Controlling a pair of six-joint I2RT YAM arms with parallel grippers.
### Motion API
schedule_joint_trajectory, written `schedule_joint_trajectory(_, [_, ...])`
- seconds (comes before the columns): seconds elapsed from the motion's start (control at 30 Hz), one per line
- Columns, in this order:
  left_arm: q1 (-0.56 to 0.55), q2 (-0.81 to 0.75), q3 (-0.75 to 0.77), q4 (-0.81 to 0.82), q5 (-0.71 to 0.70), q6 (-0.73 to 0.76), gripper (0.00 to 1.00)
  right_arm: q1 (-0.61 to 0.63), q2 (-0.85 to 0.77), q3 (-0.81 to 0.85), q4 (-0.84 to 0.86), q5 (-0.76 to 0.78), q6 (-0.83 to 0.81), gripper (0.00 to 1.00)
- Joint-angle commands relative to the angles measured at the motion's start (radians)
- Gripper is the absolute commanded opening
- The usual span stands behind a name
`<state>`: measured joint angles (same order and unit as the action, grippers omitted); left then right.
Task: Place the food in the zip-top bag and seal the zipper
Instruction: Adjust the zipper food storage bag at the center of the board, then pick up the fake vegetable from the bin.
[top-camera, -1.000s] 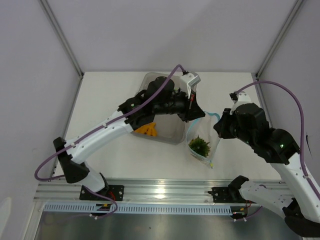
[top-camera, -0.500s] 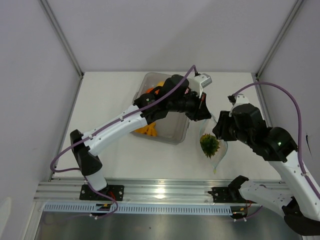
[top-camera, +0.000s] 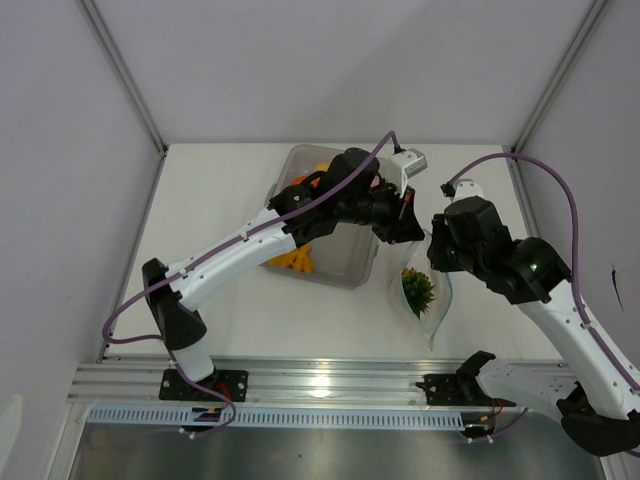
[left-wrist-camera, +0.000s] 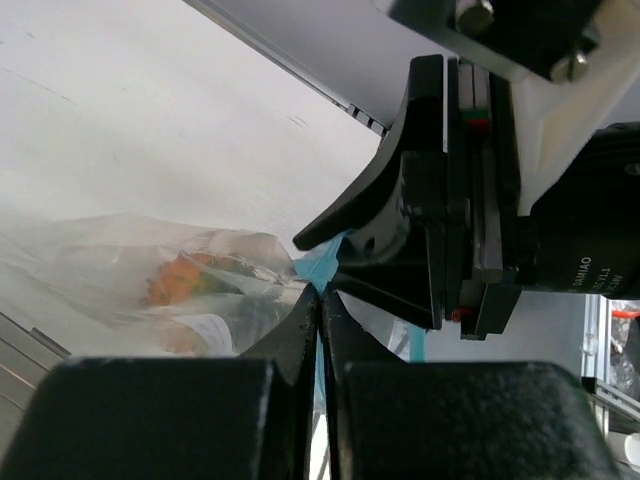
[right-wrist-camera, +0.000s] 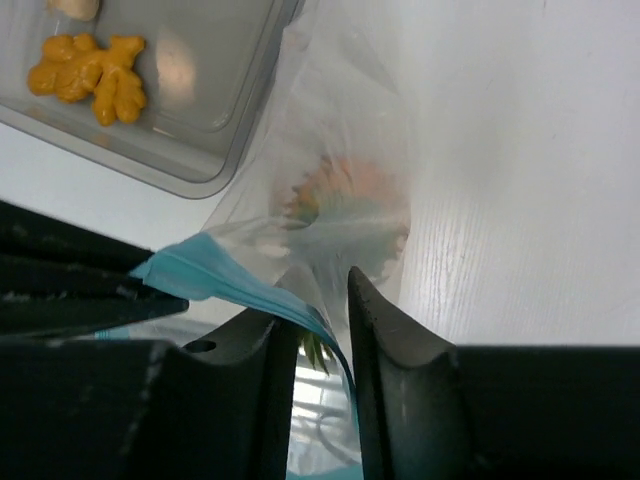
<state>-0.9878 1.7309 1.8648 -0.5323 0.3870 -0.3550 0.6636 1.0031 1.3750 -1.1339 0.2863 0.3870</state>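
As a second ago, the zip-top bag (top-camera: 430, 312) is held off the bench (top-camera: 220, 200). It is lifted by its mouth and hangs as a narrow pouch right of centre in the top view, with the green leafy sprig (top-camera: 418, 288) inside it. The left gripper (top-camera: 408, 224) has been carried rightwards, past the right wall of the tray (top-camera: 352, 272), and is clenched on the zipper (right-wrist-camera: 215, 275) at the bag's upper corner. The right gripper (top-camera: 433, 258) is at the same mouth. Its jaws, closed a second ago, are now parted. In the right wrist view the blue strip is seen running down through the gap between them without being pinched.

From this it is judged that the right side of the mouth is being re-gripped, so that the bag can be held open. The orange pieces (top-camera: 293, 260) are seen in the tray, so filling appears far from done and sealing not yet begun.

The two grippers are crowded just beside each other at the mouth, so little room is left there. The tray's right wall stands just left of the bag, and the bag's lower tip hangs near the bench's bottom edge. Open bench is left at lower centre and along the left side of the frame.
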Motion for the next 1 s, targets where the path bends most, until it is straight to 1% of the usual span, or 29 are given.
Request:
schedule_joint_trajectory(0.0, [-0.002, -0.021, 0.022, 0.023, 0.032, 0.034, 0.00, -0.004, 0.002, 0.012, 0.045, 0.066, -0.013, 0.20])
schedule_joint_trajectory(0.03, [-0.002, -0.019, 0.023, 0.020, 0.027, 0.043, 0.01, -0.004, -0.003, 0.012, 0.049, 0.071, -0.008, 0.12])
schedule_joint_trajectory(0.07, [-0.002, -0.021, 0.022, 0.018, 0.023, 0.047, 0.00, -0.004, -0.007, 0.012, 0.051, 0.076, -0.002, 0.00])
schedule_joint_trajectory(0.17, [-0.002, -0.017, 0.014, 0.014, -0.010, 0.060, 0.01, -0.004, -0.023, 0.027, 0.045, 0.045, 0.016, 0.00])
schedule_joint_trajectory(0.23, [-0.002, -0.022, -0.004, 0.028, -0.029, 0.083, 0.01, -0.002, -0.021, 0.047, 0.008, 0.024, 0.056, 0.00])
schedule_joint_trajectory(0.3, [0.000, -0.031, -0.030, 0.044, -0.080, 0.093, 0.01, -0.001, -0.020, 0.073, -0.015, -0.002, 0.087, 0.00])
schedule_joint_trajectory(0.4, [0.003, -0.068, -0.111, 0.123, -0.118, 0.108, 0.01, 0.002, -0.024, 0.088, -0.052, -0.032, 0.142, 0.00])
schedule_joint_trajectory(0.43, [0.005, -0.080, -0.131, 0.150, -0.123, 0.114, 0.00, 0.005, -0.023, 0.094, -0.078, -0.027, 0.153, 0.00])
schedule_joint_trajectory(0.47, [0.006, -0.106, -0.194, 0.207, -0.126, 0.116, 0.00, 0.007, -0.020, 0.102, -0.095, -0.018, 0.183, 0.00])
schedule_joint_trajectory(0.53, [0.012, -0.125, -0.231, 0.259, -0.106, 0.120, 0.01, 0.016, -0.008, 0.124, -0.127, 0.008, 0.200, 0.00])
schedule_joint_trajectory(0.57, [0.015, -0.135, -0.265, 0.290, -0.094, 0.122, 0.03, 0.030, -0.008, 0.127, -0.127, 0.016, 0.207, 0.00])
schedule_joint_trajectory(0.63, [0.017, -0.139, -0.277, 0.305, -0.096, 0.126, 0.08, 0.040, -0.009, 0.122, -0.113, 0.019, 0.211, 0.00])
schedule_joint_trajectory(0.67, [0.018, -0.139, -0.283, 0.310, -0.102, 0.126, 0.16, 0.041, -0.008, 0.119, -0.112, 0.019, 0.208, 0.00])
schedule_joint_trajectory(0.7, [0.021, -0.139, -0.283, 0.308, -0.106, 0.125, 0.22, 0.041, -0.001, 0.116, -0.104, 0.019, 0.207, 0.00])
schedule_joint_trajectory(0.73, [0.023, -0.139, -0.288, 0.310, -0.108, 0.125, 0.31, 0.041, 0.002, 0.114, -0.102, 0.019, 0.207, 0.00])
schedule_joint_trajectory(0.77, [0.026, -0.139, -0.286, 0.310, -0.115, 0.125, 0.49, 0.042, 0.006, 0.111, -0.102, 0.017, 0.205, 0.00])
schedule_joint_trajectory(0.8, [0.028, -0.148, -0.292, 0.311, -0.134, 0.123, 0.53, 0.042, 0.012, 0.111, -0.102, 0.017, 0.202, 0.00])
schedule_joint_trajectory(0.83, [0.029, -0.154, -0.297, 0.316, -0.137, 0.125, 0.60, 0.042, 0.014, 0.113, -0.102, 0.017, 0.202, 0.00])
schedule_joint_trajectory(0.87, [0.037, -0.165, -0.306, 0.327, -0.143, 0.125, 0.75, 0.042, 0.014, 0.114, -0.102, 0.024, 0.202, 0.00])
schedule_joint_trajectory(0.97, [0.055, -0.221, -0.354, 0.377, -0.171, 0.116, 0.99, 0.042, 0.020, 0.124, -0.106, 0.031, 0.199, 0.00])
